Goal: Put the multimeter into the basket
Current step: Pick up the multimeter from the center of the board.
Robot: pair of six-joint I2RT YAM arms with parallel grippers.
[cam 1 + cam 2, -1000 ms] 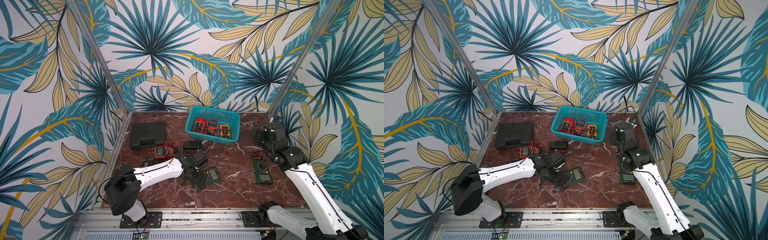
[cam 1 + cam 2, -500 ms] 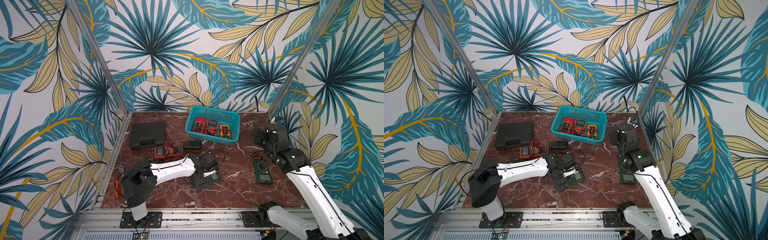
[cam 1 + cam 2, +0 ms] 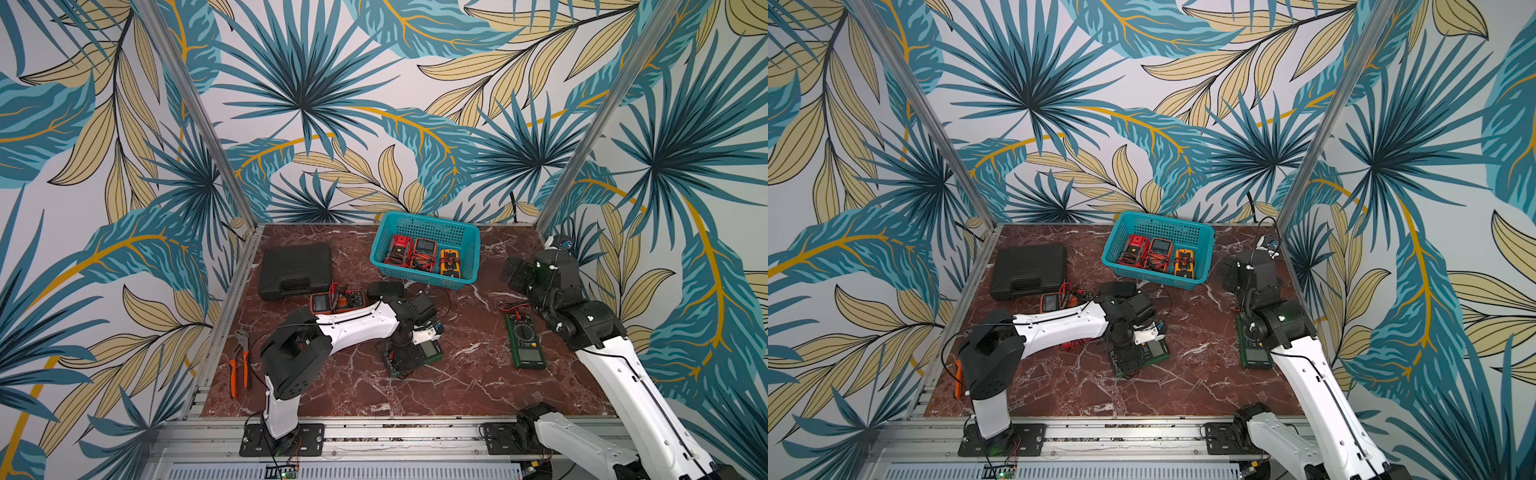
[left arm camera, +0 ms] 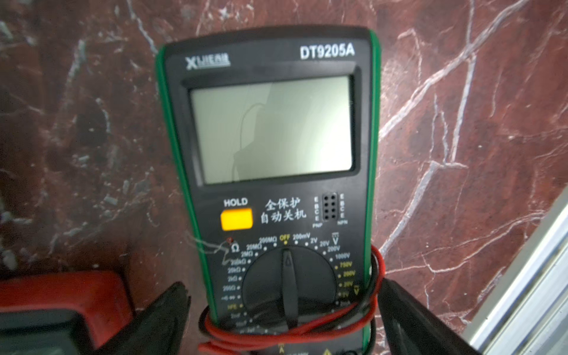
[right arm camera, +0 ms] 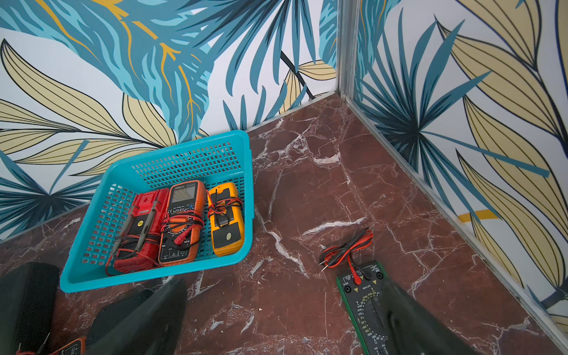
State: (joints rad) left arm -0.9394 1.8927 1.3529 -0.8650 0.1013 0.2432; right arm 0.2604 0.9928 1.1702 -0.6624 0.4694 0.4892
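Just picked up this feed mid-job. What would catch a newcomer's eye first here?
The teal basket at the back of the table, already holding three multimeters side by side. Next, the left end effector, jaws open on either side of a green-edged multimeter lying face up mid-table, red and black leads wrapped round it. A second green multimeter lies flat near the right arm.
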